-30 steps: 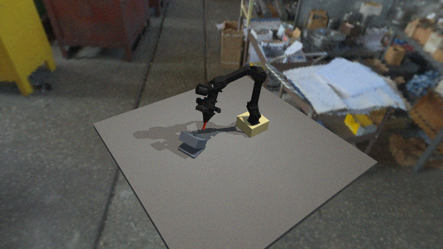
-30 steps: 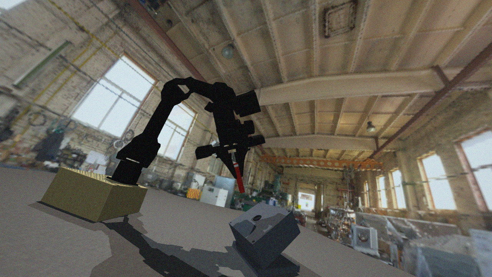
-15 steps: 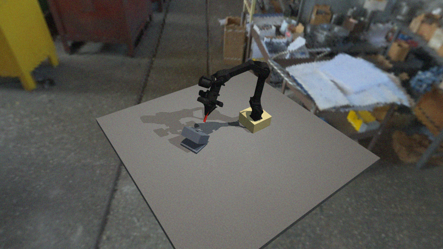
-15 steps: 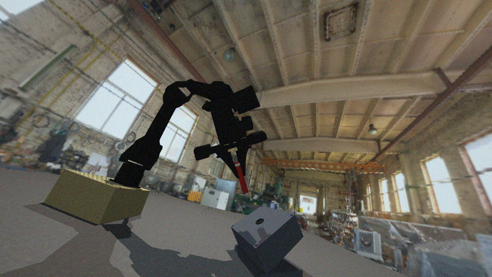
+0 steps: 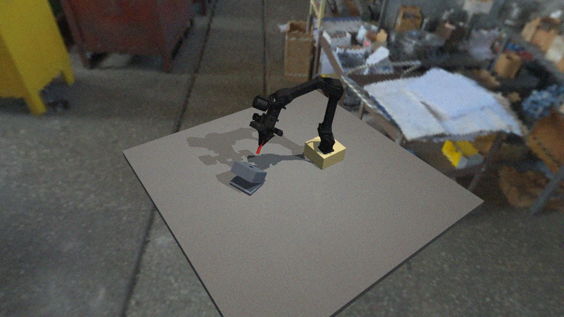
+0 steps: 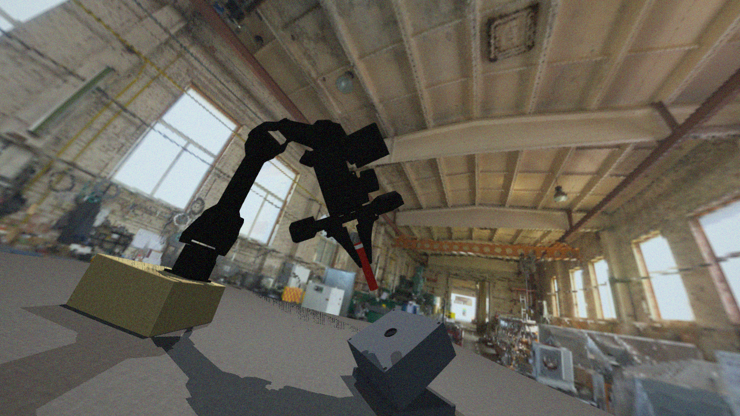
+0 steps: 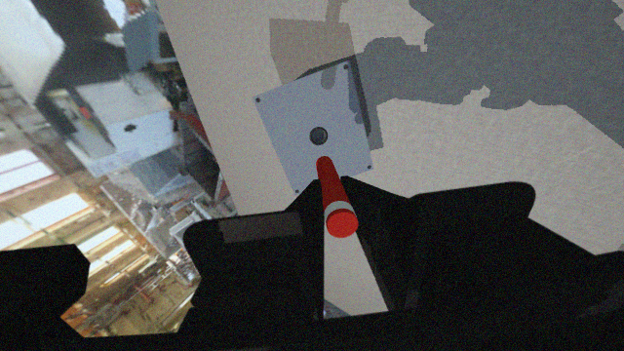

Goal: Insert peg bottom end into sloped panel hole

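Table point(image 5: 299, 236) point(image 6: 258, 341) point(image 7: 463, 146) first: it carries everything I'm working with. My arm point(image 5: 331, 114) point(image 6: 243, 175) rises from the block point(image 5: 333, 159) point(image 6: 113, 300) on the robot side of the panel point(image 5: 246, 173) point(image 6: 414, 361) point(image 7: 292, 117) and arches toward it, wrist high. I judge that height is there to give me room to line up. The panel's face slopes, tipped back toward the arm, so I read its tilt as setting the direction of my push.

My gripper point(image 5: 262, 142) point(image 6: 365, 262) point(image 7: 331, 184) is closed on the peg point(image 5: 259, 149) point(image 6: 369, 274) point(image 7: 331, 185), above the panel and apart from it. The grip is on the upper part, leaving the lower end free to go in, a sensible hold for this job. The peg leans, bottom end toward the panel, presumably to match the slope. It looks round, so I see no flat sides to turn.

The hole point(image 5: 251, 166) point(image 6: 390, 332) point(image 7: 318, 136) is round too, near the middle of the panel's face. Insertion hasn't begun; I'd centre the tip over it and settle the angle before pushing, since a skewed entry could jam on the rim.

Smallest are a pale band point(image 6: 358, 244) point(image 7: 338, 206) near the peg's top, and dark dots at the panel's corners. I can read no brand, label or writing.
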You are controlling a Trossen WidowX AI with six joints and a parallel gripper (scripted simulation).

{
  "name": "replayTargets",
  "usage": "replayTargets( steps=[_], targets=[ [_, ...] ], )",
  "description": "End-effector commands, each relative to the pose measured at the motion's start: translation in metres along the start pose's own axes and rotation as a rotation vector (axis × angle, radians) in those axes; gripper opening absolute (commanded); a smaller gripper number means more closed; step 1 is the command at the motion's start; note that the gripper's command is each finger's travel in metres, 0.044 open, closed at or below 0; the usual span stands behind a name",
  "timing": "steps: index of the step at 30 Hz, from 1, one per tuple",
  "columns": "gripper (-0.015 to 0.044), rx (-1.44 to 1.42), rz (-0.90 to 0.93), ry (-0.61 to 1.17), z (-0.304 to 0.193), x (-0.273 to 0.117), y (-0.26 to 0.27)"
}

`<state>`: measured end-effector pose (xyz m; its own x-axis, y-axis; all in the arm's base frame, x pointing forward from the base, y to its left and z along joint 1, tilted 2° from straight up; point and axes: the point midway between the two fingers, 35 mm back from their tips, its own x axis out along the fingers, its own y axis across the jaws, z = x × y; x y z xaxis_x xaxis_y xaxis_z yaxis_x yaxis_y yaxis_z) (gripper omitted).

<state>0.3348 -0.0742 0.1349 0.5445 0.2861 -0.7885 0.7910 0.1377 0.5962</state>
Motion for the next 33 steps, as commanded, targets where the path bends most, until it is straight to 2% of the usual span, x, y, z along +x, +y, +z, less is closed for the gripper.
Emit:
replayTargets(
  steps=[1, 18, 33],
  targets=[
    [0.0000, 0.016, -0.001, 0.007, 0.001, 0.009, -0.002],
    [0.0000, 0.049, 0.025, -0.004, 0.008, 0.039, -0.004],
    [0.0000, 0.037, 0.027, -0.004, 0.008, 0.046, -0.003]
  ],
)
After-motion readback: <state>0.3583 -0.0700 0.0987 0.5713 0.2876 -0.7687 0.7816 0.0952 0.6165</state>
